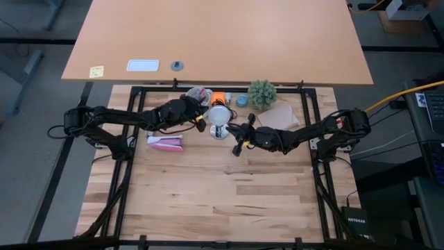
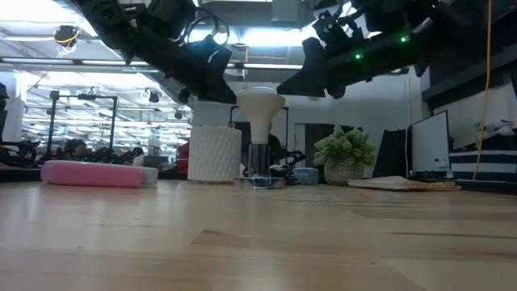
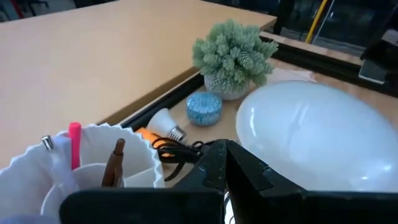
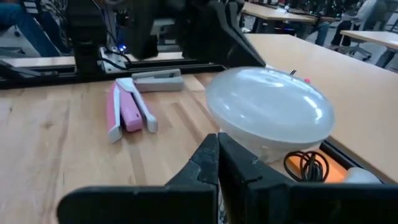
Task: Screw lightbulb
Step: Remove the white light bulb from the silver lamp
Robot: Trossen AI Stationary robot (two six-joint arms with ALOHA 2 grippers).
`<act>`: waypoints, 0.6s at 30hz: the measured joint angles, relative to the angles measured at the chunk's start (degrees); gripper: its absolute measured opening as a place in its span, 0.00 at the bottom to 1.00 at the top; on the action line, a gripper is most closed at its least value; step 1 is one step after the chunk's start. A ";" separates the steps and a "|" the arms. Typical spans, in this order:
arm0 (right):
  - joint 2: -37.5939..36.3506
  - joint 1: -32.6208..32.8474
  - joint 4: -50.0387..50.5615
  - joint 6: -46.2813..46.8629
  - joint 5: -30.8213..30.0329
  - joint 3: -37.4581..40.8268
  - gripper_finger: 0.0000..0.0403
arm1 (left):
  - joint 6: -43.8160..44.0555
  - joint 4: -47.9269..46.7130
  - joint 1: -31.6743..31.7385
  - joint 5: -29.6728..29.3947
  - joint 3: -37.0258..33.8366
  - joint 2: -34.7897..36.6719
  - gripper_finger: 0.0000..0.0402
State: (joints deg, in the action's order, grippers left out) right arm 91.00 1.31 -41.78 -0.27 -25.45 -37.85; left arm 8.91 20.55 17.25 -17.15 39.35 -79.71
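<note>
From above we see the lightbulb [image 1: 219, 115] upright on the surface [image 1: 208, 201] between both closed-fingered grippers; left gripper [image 1: 202, 123], right gripper [image 1: 238, 142]. The high view and the low view both reveal its silvery fitting [image 2: 258, 181] beneath.

The lightbulb [image 1: 220, 115] is a white frosted globe, standing upright with the globe on top and its neck going down into a silvery round fitting [image 2: 259, 181] on the wooden table. From the low view it looks like a mushroom: wide white dome [image 2: 259, 101] tapering to a narrow stem. It sits near the back middle of the table.
</note>
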 joint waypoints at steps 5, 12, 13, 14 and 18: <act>0.00 -1.43 0.18 0.00 -0.04 0.00 0.01 | 0.09 0.09 -0.55 0.02 0.00 0.01 0.00; 0.00 -4.26 0.29 0.00 0.04 0.00 0.01 | 0.21 -0.04 -3.15 -0.85 0.00 0.01 0.00; -0.01 -4.53 0.34 0.00 0.00 0.00 0.01 | 0.65 -0.22 -3.56 -1.34 0.00 0.07 0.00; -0.05 -4.82 0.40 0.00 -0.04 0.00 0.01 | 1.16 -0.42 -3.93 -1.64 0.00 0.11 0.00; -0.09 -5.21 0.46 -0.02 -0.63 0.04 0.01 | 3.14 -0.88 -5.07 -2.06 0.00 0.21 0.00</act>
State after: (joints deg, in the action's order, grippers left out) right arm 90.91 -3.90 -41.32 -0.29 -26.09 -37.80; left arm 12.05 19.67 12.18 -19.20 39.35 -79.50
